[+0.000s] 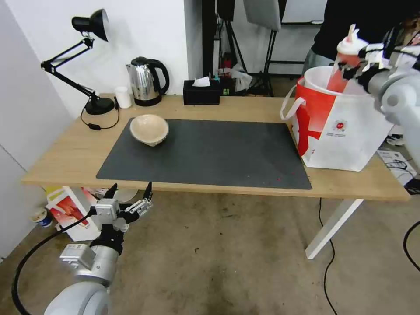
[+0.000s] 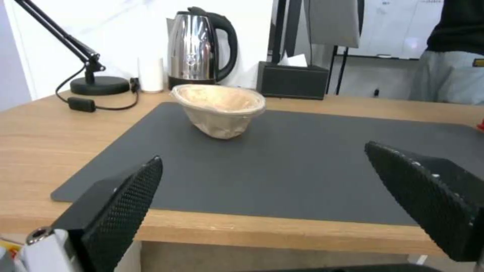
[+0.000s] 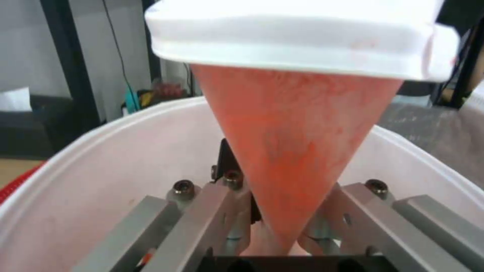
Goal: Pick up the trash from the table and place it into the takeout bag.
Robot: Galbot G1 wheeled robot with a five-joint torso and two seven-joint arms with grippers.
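My right gripper (image 1: 359, 65) is shut on the red drink cup (image 1: 342, 74) with its white lid (image 3: 297, 34), holding it tilted over the open takeout bag (image 1: 345, 131) at the table's right end. A large white bowl (image 3: 116, 158) sits in the bag's mouth below the cup. The beige pulp bowl (image 1: 149, 129) rests on the dark-grey mat (image 1: 218, 153) at its far left corner. My left gripper (image 1: 129, 199) hangs open in front of the table's (image 1: 65, 153) front edge, its fingers (image 2: 126, 204) facing the beige bowl (image 2: 219, 109) from well short of it.
Along the back edge stand a black desk lamp (image 1: 87, 61), a small white cup (image 1: 123, 96), a steel kettle (image 1: 146, 81) and a black tissue box (image 1: 201, 92). A smaller red-and-white bag (image 1: 70, 210) sits on the floor under the left end. A person (image 1: 350, 17) stands behind the takeout bag.
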